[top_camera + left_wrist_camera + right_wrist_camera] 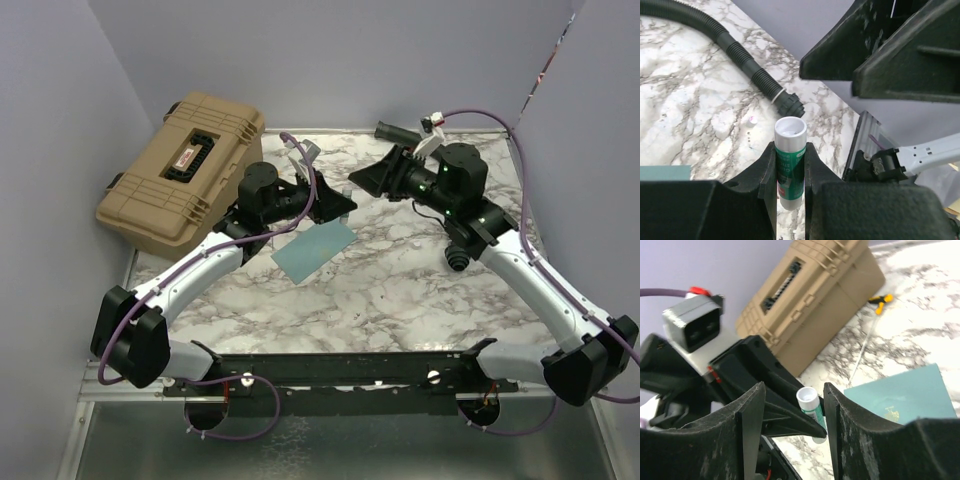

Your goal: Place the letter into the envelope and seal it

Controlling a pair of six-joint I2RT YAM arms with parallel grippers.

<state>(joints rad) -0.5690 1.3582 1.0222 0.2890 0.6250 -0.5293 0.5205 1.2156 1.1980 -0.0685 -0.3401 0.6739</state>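
The teal envelope (pixel 315 250) lies flat on the marble table between the arms; it also shows in the right wrist view (pixel 905 395), and a corner of it shows in the left wrist view (pixel 665 172). The tan letter is not in view. My left gripper (pixel 338 203) (pixel 790 150) is shut on a green glue stick with a white cap (pixel 790 165) (pixel 810 405), held above the table just beyond the envelope. My right gripper (pixel 368 180) (pixel 794 390) is open, its two fingers still short of the stick's capped end.
A tan hard case (pixel 185 170) (pixel 810 305) stands at the back left. A black ribbed hose (pixel 735 50) lies on the table at the right, its end near my right arm (pixel 458 258). A small yellow-and-black tool (pixel 880 300) lies beside the case.
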